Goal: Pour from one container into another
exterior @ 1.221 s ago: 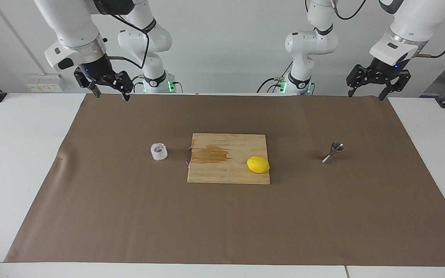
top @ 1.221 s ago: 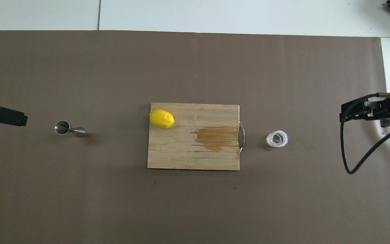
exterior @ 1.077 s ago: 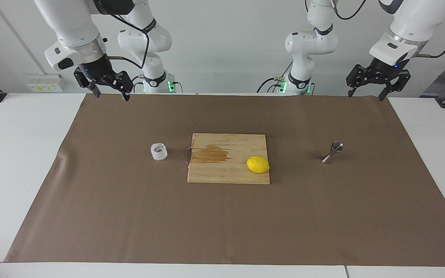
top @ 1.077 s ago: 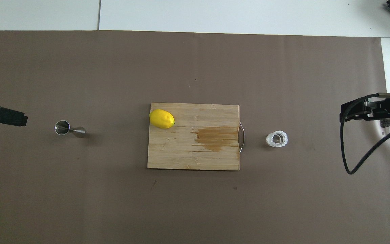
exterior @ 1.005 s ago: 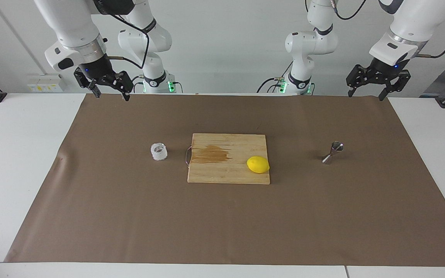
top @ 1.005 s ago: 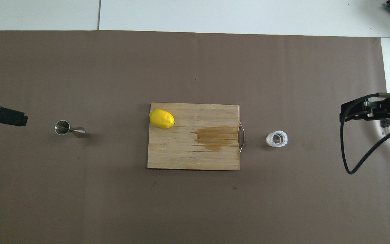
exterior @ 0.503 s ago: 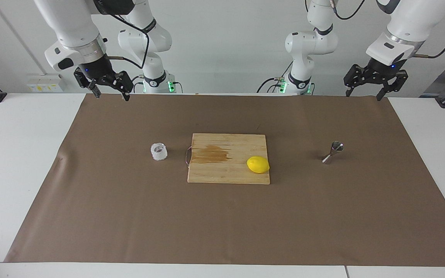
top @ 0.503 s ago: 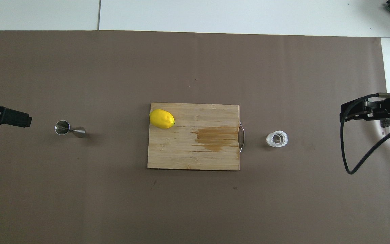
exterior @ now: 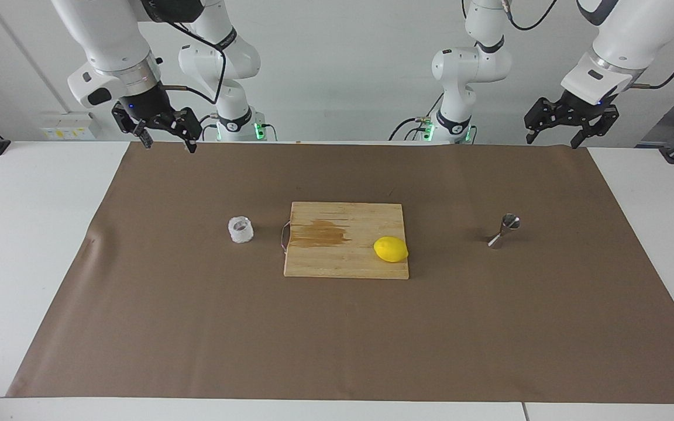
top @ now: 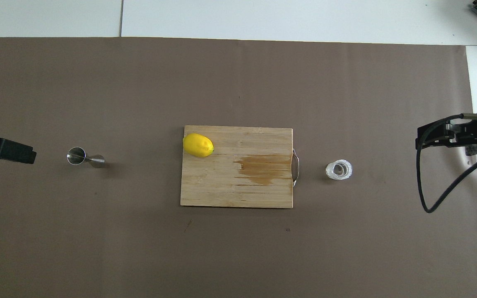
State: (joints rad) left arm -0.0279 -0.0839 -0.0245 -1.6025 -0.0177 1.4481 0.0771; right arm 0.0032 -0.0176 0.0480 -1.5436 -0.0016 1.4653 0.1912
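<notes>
The squat clear glass cup (exterior: pixel 241 230) (top: pixel 338 170) stands on the brown mat beside the cutting board's handle, toward the right arm's end. The steel hourglass jigger (exterior: pixel 504 231) (top: pixel 85 157) stands upright on the mat toward the left arm's end. My right gripper (exterior: pixel 169 144) hangs open and empty above the mat's edge by its base, well apart from the cup. My left gripper (exterior: pixel 552 142) hangs open and empty above the mat's corner near its base, well apart from the jigger.
A wooden cutting board (exterior: pixel 337 263) (top: pixel 222 190) with a brown stain lies mid-mat between the two containers. A yellow lemon (exterior: pixel 391 249) (top: pixel 198 145) rests on its corner toward the jigger. The brown mat (exterior: pixel 337 339) covers most of the white table (exterior: pixel 21 245).
My left gripper has drifted slightly above the mat's corner. The right gripper, the cup, the jigger and the lemon have stayed where they were.
</notes>
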